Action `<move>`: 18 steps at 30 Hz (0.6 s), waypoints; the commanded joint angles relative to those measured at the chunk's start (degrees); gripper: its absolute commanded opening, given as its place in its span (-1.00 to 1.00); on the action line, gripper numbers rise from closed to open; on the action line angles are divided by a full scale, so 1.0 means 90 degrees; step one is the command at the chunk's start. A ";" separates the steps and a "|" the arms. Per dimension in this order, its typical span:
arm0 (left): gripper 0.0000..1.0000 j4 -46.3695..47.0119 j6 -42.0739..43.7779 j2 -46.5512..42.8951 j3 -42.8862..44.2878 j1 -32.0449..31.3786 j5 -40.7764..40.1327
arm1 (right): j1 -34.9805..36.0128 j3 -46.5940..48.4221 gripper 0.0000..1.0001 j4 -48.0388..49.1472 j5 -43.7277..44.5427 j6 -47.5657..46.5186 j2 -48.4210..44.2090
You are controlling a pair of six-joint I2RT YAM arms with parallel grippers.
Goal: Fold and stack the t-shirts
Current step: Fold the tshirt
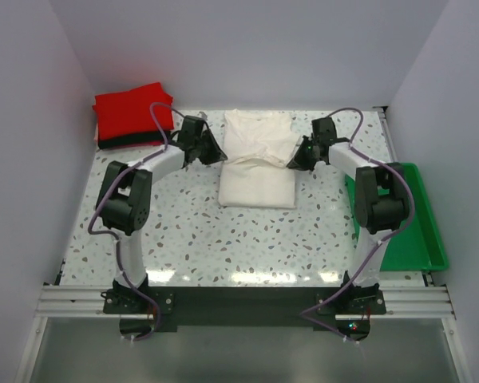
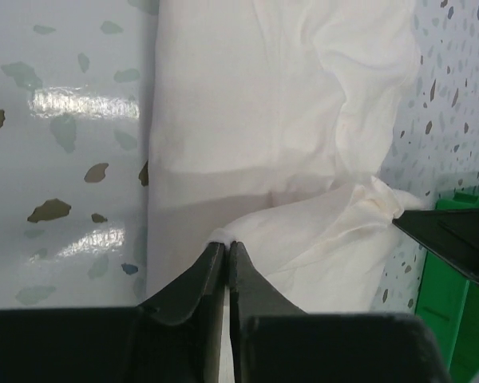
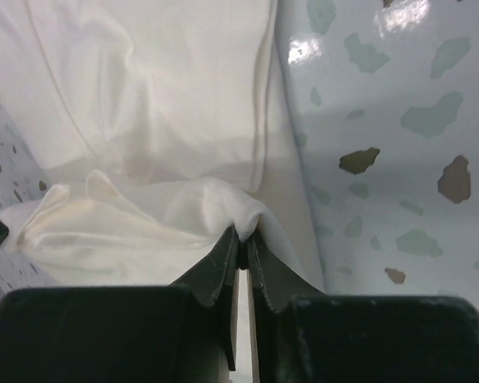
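The soft cream-white t-shirt [image 1: 258,163] lies mid-way across the glossy speckled counter [image 1: 184,231], its near half a smooth rectangle and its far half rumpled. The left gripper [image 2: 226,249] and right gripper [image 3: 243,236] each have dark tapered jaws clenched on a crumpled pinch of its opposite edges. A folded red t-shirt [image 1: 132,110] rests on a black t-shirt [image 1: 126,144] in the far left corner.
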 commanded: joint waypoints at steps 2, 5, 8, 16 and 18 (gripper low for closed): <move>-0.59 0.0198 0.0341 0.0412 0.0513 0.0233 0.0559 | -0.0229 0.0535 -0.73 0.0156 -0.0427 0.0075 0.0413; -0.12 0.0297 0.0496 0.0383 0.0592 0.0331 0.0658 | -0.0395 0.0575 -0.37 0.0204 -0.0506 0.0076 0.0375; 0.10 0.0229 0.0536 0.0120 0.0524 0.0429 0.0552 | -0.0493 0.0614 0.03 0.0078 -0.0497 -0.0051 0.0170; -0.20 0.0160 0.0360 -0.1199 -0.0550 0.0234 -0.0514 | -0.0056 -0.0177 0.12 0.0146 0.0303 -0.0344 -0.0963; -0.48 0.0180 0.0399 -0.1132 -0.0590 0.0049 -0.0446 | 0.0179 -0.0207 0.11 0.0068 0.0508 -0.0510 -0.1032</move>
